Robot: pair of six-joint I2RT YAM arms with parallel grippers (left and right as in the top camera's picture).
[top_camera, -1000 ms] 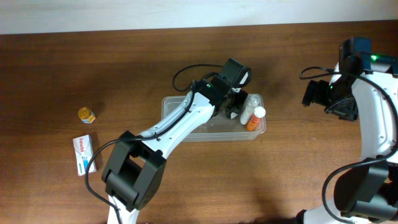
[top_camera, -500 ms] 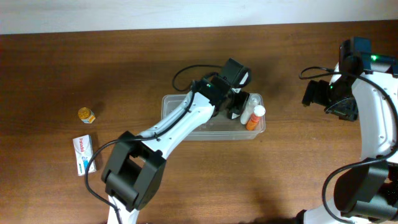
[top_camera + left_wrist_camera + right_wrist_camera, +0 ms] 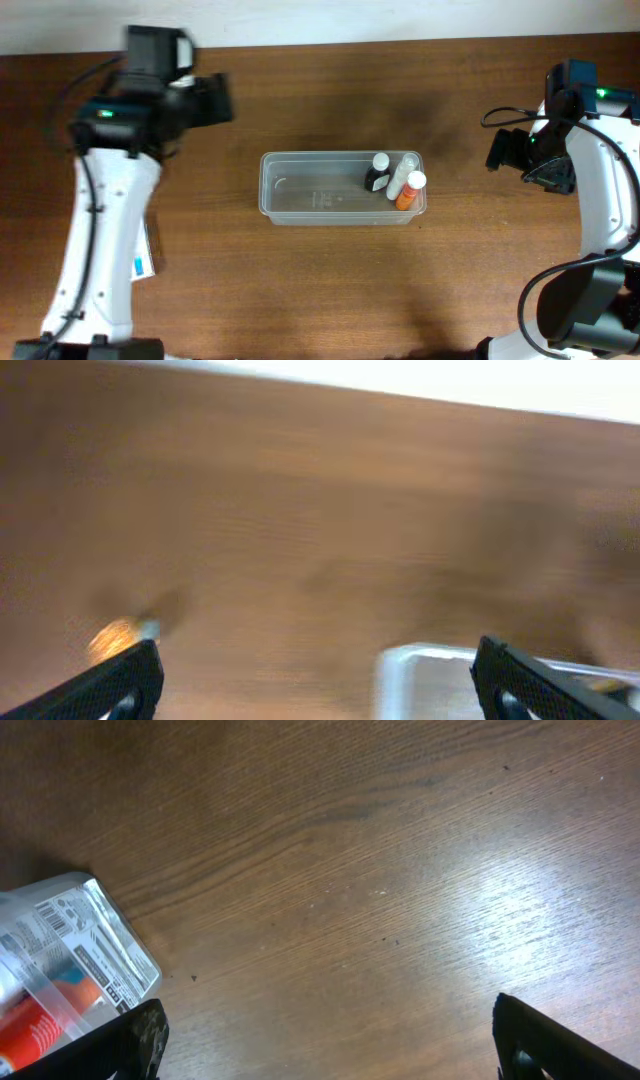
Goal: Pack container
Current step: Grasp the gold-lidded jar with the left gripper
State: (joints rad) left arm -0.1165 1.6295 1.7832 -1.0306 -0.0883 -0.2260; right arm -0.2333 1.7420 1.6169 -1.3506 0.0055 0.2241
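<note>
The container [image 3: 300,195] sits in the middle of the wooden table [image 3: 300,290], long side running left to right. Three small bottles are bunched at its right end: a dark bottle [image 3: 378,173], a white bottle [image 3: 402,178] and an orange bottle [image 3: 409,193]. The left gripper [image 3: 218,100] hangs well off toward the container's far-left side, jaws spread wide, holding nothing. Its blurred wrist view catches just one container corner. The right gripper [image 3: 500,150] hovers to the container's right, apart from it, fingers wide too, empty.
</note>
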